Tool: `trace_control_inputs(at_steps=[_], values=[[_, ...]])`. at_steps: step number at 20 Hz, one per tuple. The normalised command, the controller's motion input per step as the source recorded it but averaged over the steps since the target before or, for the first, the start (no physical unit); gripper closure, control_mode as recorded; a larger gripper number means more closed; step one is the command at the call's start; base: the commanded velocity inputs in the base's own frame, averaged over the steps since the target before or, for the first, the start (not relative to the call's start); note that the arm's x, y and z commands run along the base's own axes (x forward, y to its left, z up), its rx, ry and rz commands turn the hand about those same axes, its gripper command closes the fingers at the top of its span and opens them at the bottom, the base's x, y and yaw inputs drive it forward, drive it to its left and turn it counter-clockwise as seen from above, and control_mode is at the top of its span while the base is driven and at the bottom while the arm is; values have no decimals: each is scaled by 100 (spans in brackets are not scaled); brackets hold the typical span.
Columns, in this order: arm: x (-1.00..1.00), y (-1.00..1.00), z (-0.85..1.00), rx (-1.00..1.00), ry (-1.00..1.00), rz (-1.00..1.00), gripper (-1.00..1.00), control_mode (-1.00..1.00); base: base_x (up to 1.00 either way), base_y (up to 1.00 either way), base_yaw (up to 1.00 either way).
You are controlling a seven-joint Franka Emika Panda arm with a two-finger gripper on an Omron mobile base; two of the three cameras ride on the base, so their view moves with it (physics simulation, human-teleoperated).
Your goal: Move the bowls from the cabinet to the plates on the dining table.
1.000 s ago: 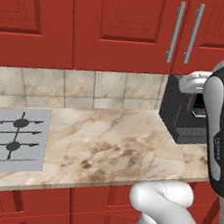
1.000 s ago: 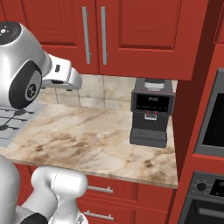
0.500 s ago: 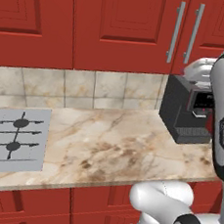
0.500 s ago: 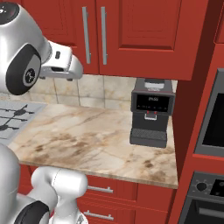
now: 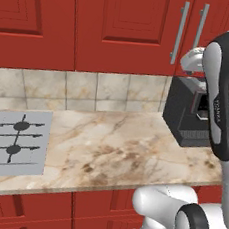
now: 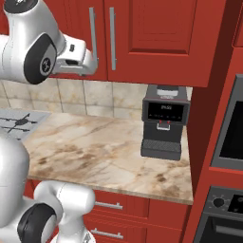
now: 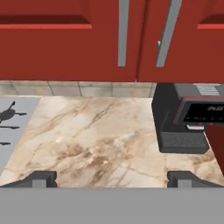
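The red wall cabinet (image 5: 126, 27) (image 6: 152, 38) (image 7: 65, 48) has both doors shut, so the bowls are hidden. Two long grey bar handles (image 5: 179, 32) (image 6: 112, 38) (image 7: 123, 33) hang side by side at the door seam. My gripper (image 6: 94, 64) (image 7: 113, 180) is raised to about the cabinet's lower edge, just in front of the handles. It is open, with nothing between its fingertips (image 7: 41, 179). The hand (image 5: 190, 60) shows partly behind my forearm. The plates and the dining table are out of view.
Below lies a marble counter (image 5: 113, 146) (image 7: 96, 140) with a grey cooktop (image 5: 13, 140) (image 6: 19, 123) at its left. A black coffee machine (image 5: 187, 114) (image 6: 163, 123) (image 7: 181, 118) stands at its right end. A built-in oven (image 6: 228, 128) sits in the tall red unit further right.
The arm has lifted the open hand up and toward the cabinet handles. Nothing else has moved.
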Motion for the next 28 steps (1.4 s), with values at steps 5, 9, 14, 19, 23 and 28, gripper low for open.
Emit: trace_control_inputs(at_steps=[5, 9, 14, 19, 23, 28], values=[[65, 0, 0, -1, -3, 0, -100, -100, 0, 0, 0], [44, 0, 4, 0, -2, 0, -100, -100, 0, 0, 0], [48, 0, 0, 0, -1, 0, -100, -100, 0, 0, 0], [43, 0, 0, 0, 0, 0, -100, -100, 0, 0, 0], [31, 0, 0, 0, 0, 0, -100, -100, 0, 0, 0], [25, 0, 1, 0, 0, 0, -100, -100, 0, 0, 0]])
